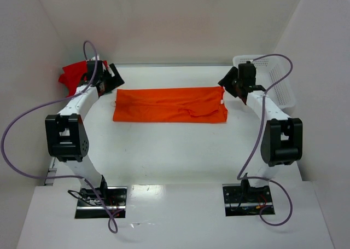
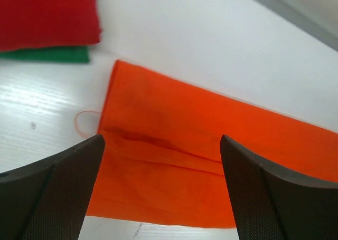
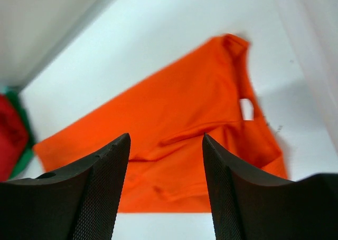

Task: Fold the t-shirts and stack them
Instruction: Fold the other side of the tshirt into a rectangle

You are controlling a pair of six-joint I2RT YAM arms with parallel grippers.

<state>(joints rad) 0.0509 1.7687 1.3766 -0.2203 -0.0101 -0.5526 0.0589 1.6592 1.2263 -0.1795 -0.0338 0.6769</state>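
Note:
An orange t-shirt (image 1: 169,104) lies folded into a long flat strip across the middle of the table, its white neck label at the right end. It also shows in the left wrist view (image 2: 200,140) and the right wrist view (image 3: 174,134). A folded red t-shirt (image 1: 73,73) lies on a green one at the far left; both show in the left wrist view, the red (image 2: 47,16) above the green (image 2: 47,54). My left gripper (image 1: 112,76) is open and empty above the strip's left end. My right gripper (image 1: 228,84) is open and empty above its right end.
A white plastic basket (image 1: 272,79) stands at the far right behind the right arm. White walls close the table at the back and on both sides. Purple cables loop from both arms.

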